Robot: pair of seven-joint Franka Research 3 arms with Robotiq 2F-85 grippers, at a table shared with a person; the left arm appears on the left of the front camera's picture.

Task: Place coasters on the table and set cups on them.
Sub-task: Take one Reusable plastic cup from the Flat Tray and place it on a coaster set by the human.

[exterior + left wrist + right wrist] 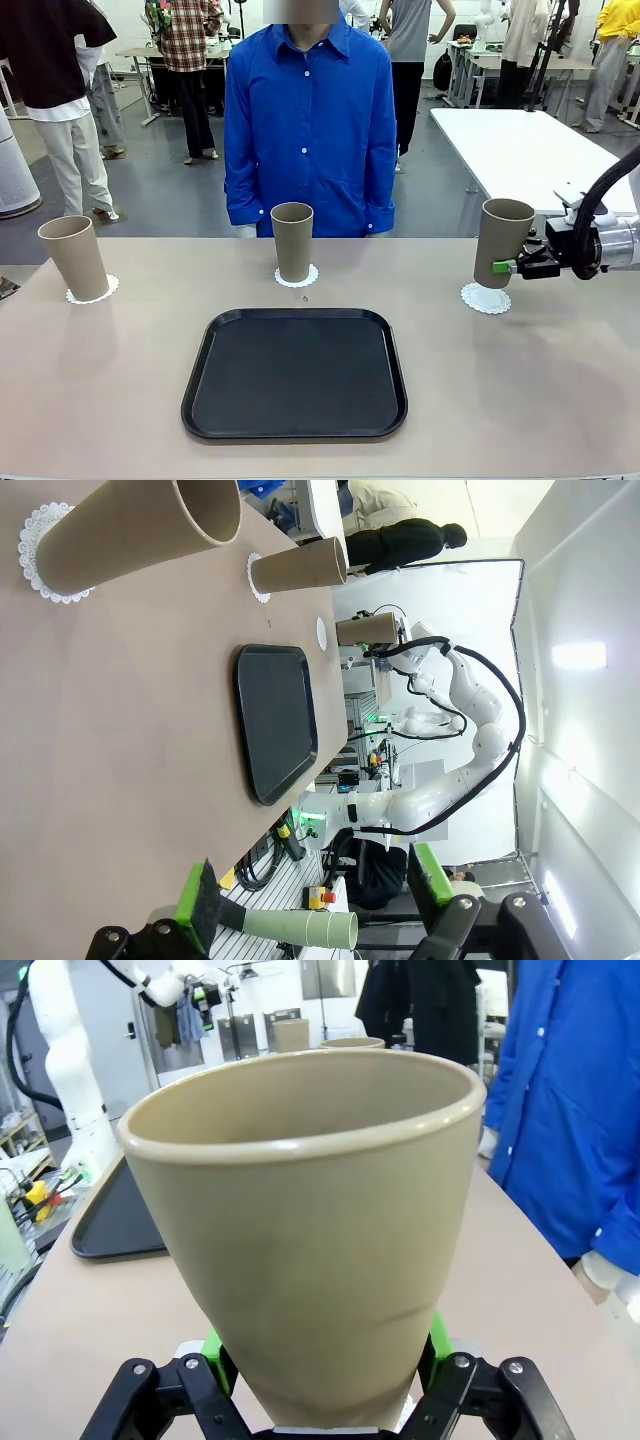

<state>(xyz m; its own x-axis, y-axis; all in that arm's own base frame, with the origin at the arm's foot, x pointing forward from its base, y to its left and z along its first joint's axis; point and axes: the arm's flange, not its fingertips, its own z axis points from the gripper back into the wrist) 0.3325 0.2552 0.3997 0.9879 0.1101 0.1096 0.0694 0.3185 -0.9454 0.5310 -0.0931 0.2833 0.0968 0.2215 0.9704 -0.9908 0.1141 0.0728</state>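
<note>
My right claw point(508, 267) grips the third cup point(502, 243), held over the right coaster point(486, 298); contact unclear. Left claw point(315, 905) wide, empty. Two cups point(76, 258) point(292, 241) already sit on coasters on the bench point(120, 380). Remaining: lower, release.

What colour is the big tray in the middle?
Black tray, plain and matte; clearest in the front view.
</note>
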